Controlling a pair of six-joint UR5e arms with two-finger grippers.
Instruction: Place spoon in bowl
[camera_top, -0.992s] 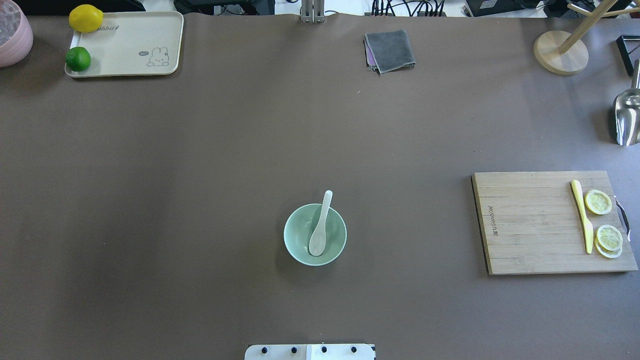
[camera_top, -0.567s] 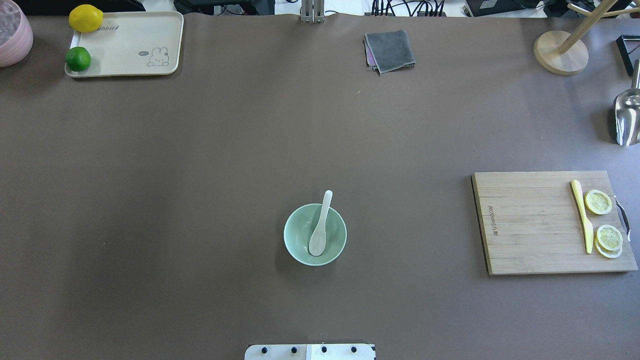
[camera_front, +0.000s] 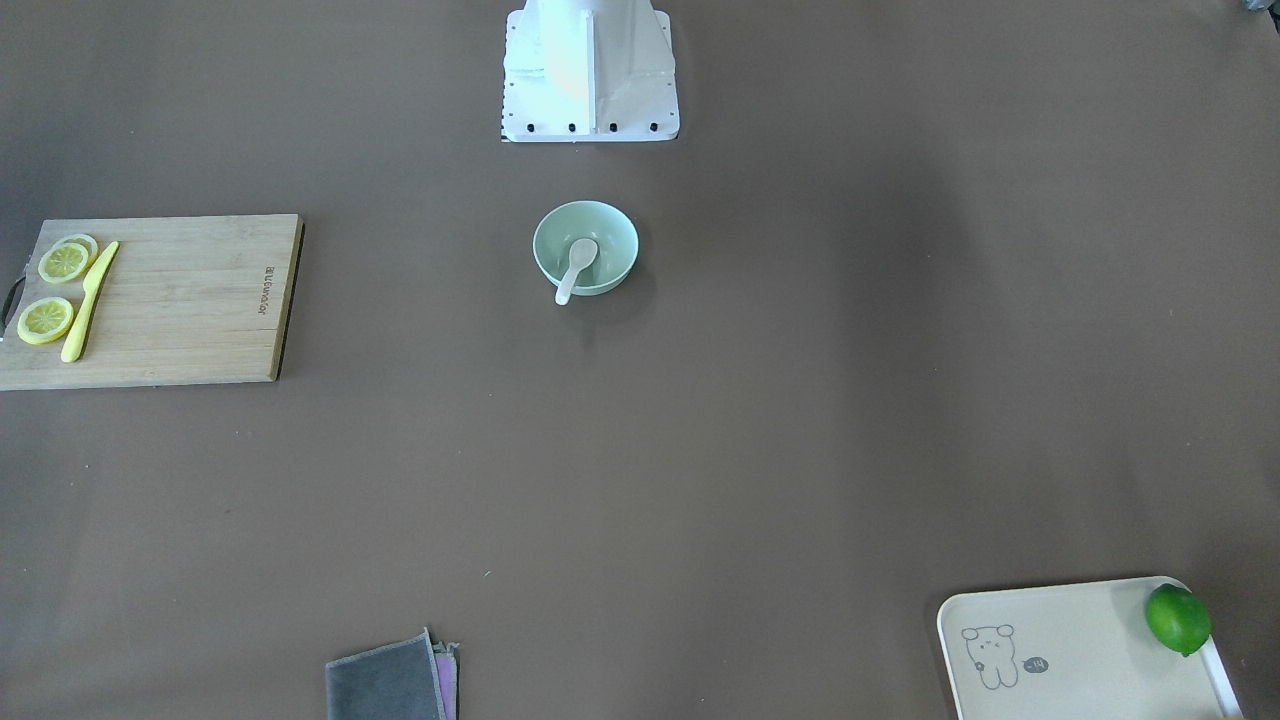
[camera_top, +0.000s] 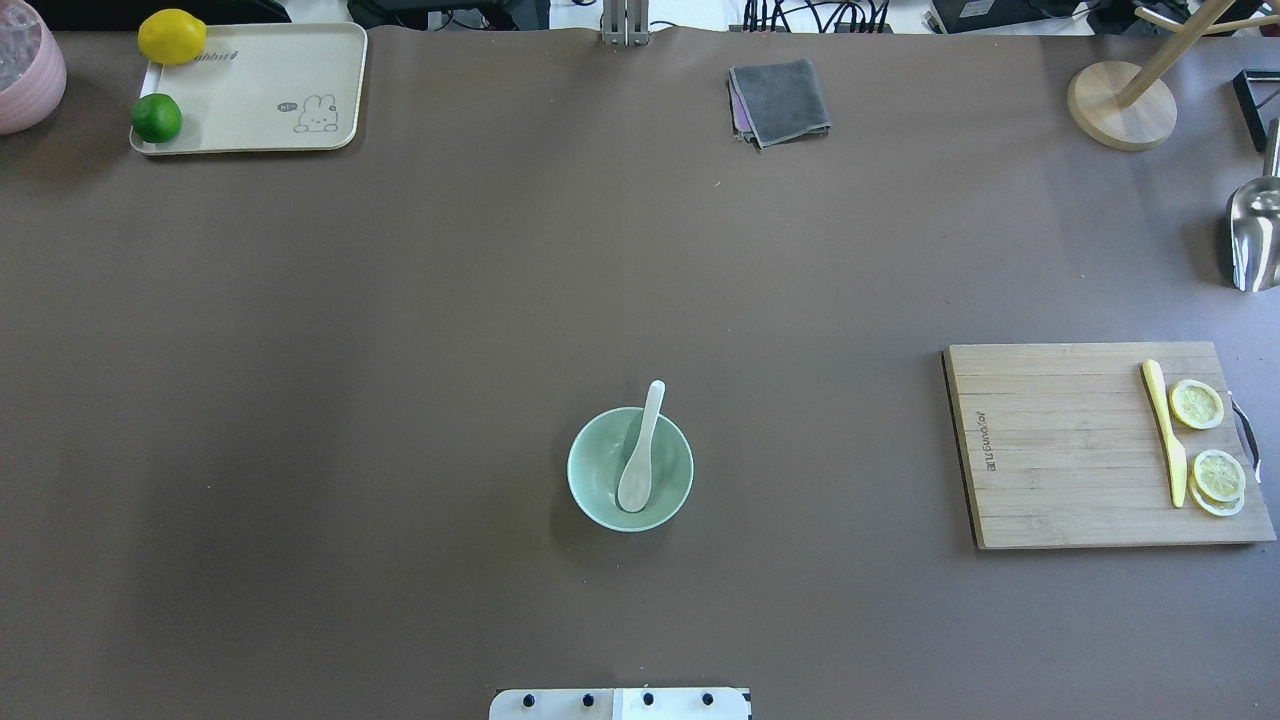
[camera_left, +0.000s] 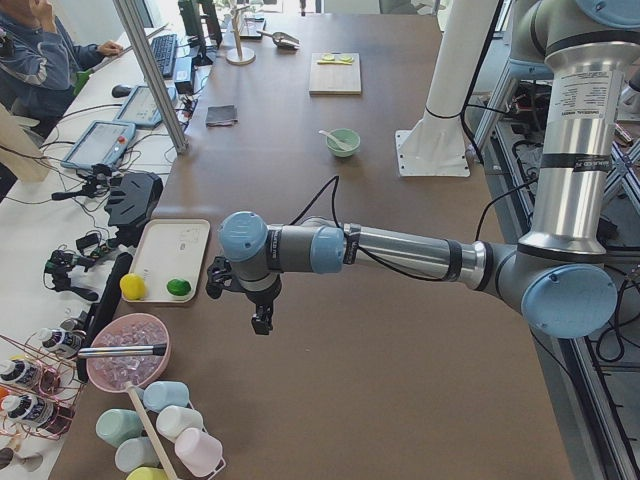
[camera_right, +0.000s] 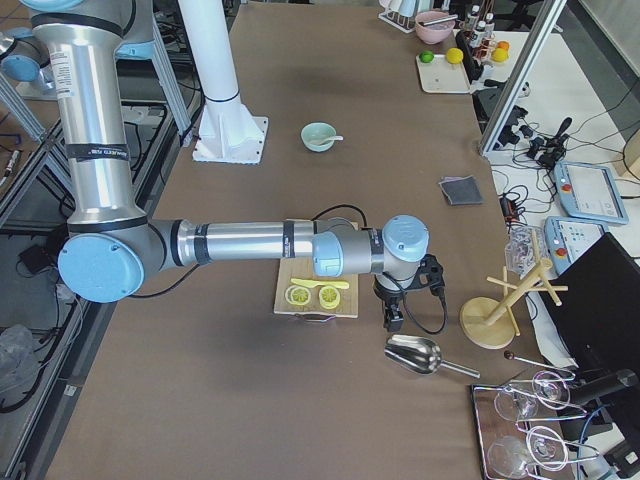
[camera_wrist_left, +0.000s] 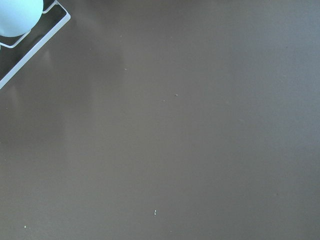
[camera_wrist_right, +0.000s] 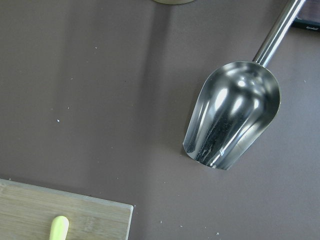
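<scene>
The spoon (camera_top: 640, 455) lies in the bowl (camera_top: 590, 470), handle over its rim, near the middle of the robot's edge; left gripper (camera_left: 261, 322) and right gripper (camera_right: 393, 318) hang over opposite ends; I cannot tell their opening, but both hold nothing.

Brown table (camera_top: 400, 300): bowl (camera_top: 595, 472), cutting board (camera_top: 1060, 450), tray (camera_top: 250, 90), cloth (camera_top: 780, 100), scoop (camera_top: 1255, 235).

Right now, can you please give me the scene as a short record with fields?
bowl: upright on table, before the robot base
spoon: head inside bowl, handle resting over its rim
left gripper: over table beside tray, far from bowl; open or shut unclear
right gripper: over table beside metal scoop; open or shut unclear
task: looks done
</scene>
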